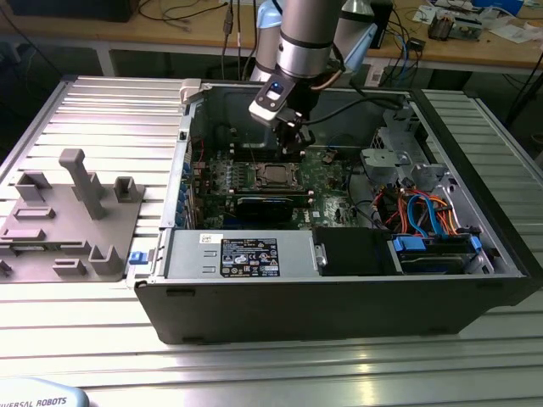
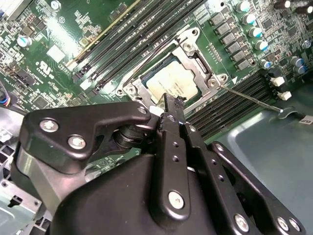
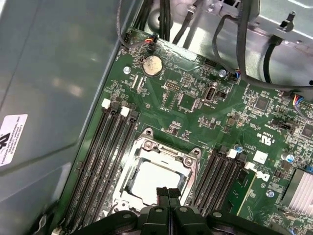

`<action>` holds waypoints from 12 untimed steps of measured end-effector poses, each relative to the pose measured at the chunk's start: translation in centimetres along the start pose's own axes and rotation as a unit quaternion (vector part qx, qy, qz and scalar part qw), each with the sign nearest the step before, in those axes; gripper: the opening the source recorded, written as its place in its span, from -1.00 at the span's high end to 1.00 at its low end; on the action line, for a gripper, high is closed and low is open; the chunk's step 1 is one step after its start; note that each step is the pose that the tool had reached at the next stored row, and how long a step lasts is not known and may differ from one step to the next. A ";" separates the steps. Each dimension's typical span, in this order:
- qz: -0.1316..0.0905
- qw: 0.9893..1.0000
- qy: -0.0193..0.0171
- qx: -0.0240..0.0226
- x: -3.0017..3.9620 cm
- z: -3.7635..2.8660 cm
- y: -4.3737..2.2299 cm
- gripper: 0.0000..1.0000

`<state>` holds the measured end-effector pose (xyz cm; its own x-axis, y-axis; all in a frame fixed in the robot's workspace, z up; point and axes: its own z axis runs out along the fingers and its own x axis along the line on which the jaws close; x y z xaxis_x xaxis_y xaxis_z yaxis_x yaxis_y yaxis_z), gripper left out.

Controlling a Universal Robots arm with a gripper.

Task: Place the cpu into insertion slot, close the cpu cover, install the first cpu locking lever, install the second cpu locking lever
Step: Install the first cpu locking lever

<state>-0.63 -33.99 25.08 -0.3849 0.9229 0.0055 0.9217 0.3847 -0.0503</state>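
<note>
One cpu lies in the single insertion slot on the green motherboard, and in the first wrist view the one cpu cover lies flat around it, with the silver top showing through its window. The one hand hangs just over an edge of the chip – its two fingertips pressed together, nothing between them. In the second wrist view one thin lever sticks out from the socket's corner – across a bank of memory slots

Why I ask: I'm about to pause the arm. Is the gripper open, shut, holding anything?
Gripper: fingers shut, holding nothing, tips over the cpu.
</note>
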 end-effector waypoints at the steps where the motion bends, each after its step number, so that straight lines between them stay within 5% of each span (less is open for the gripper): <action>1: -0.003 1.000 0.000 0.000 0.00 0.00 0.00 0.79; 12: -0.023 1.000 -0.001 0.000 0.00 0.00 0.00 0.79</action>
<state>-0.63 -33.99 25.07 -0.4270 0.9042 0.0055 0.9030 0.4267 -0.0503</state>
